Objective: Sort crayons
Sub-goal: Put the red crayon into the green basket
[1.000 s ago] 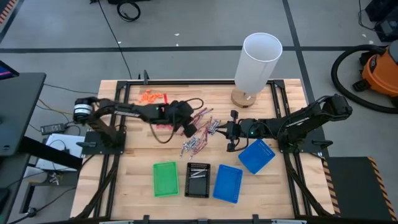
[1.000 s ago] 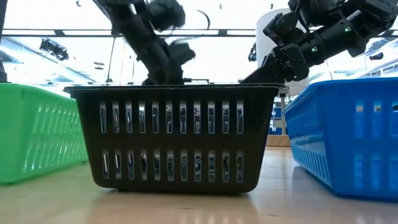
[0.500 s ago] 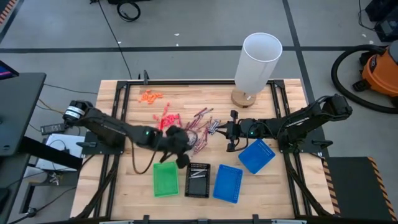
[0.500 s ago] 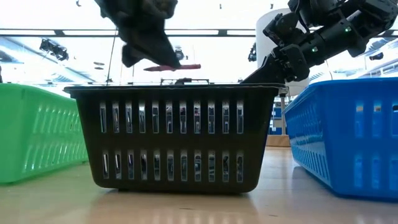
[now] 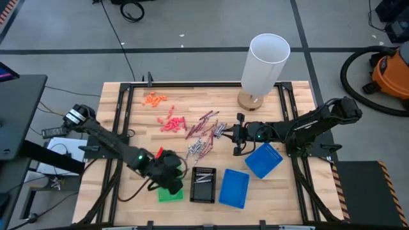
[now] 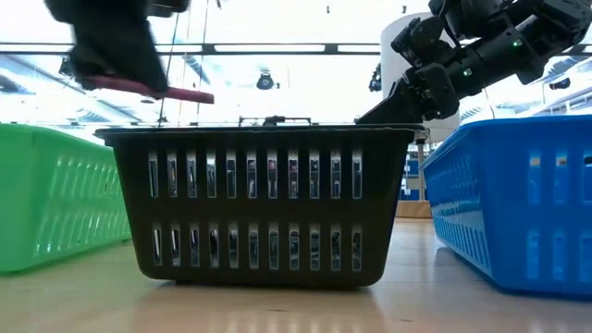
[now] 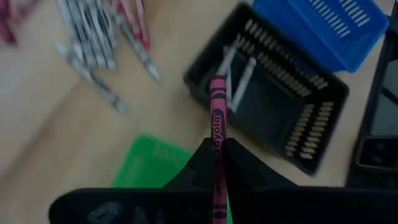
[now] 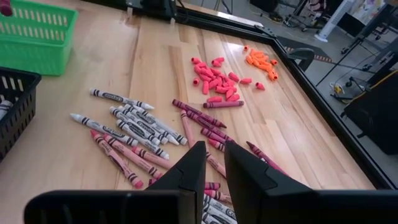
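Left gripper (image 7: 216, 155): you are pinching one dark red wax crayon (image 7: 217, 112) above the green slotted plastic tray (image 5: 170, 191).
Right gripper (image 8: 214, 163): it is hovering over the loose crayons (image 5: 203, 136), fingers slightly parted, holding nothing.
Done: you are seeing a few grey crayons in the black slotted tray (image 5: 204, 185).
Left: most sticks are lying unsorted mid-table.

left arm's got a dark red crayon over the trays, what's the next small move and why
Probably lower a little and open over the green tray. The left gripper is shut on a dark red crayon and sits at that tray's edge, while the black tray beside it holds only grey crayons, so red likely goes in green.
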Motion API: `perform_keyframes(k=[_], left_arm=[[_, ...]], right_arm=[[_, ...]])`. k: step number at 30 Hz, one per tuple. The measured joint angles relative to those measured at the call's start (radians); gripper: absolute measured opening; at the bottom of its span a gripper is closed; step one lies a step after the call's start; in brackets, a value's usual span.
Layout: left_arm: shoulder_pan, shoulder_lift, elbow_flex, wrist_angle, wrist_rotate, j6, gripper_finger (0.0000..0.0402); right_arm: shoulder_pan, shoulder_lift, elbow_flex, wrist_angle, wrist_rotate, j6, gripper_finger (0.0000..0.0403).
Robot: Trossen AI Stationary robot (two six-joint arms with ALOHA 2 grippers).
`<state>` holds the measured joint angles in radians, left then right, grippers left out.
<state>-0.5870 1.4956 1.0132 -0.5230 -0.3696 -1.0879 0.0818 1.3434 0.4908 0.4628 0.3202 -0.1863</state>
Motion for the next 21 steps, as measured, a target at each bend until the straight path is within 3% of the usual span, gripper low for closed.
perform_keyframes(k=[11,21], left_arm=[[-0.131,0.073,0.001,-0.079,-0.004,-0.510,0.0016],[-0.134,0.155,0.001,-0.080,-0.003,-0.675,0.0016]], right_arm=[[0.000,0.000,0.000,0.048,0.000,-0.033,0.0067],[-0.001,0.000,0.000,0.067,-0.017,-0.065,0.0067]])
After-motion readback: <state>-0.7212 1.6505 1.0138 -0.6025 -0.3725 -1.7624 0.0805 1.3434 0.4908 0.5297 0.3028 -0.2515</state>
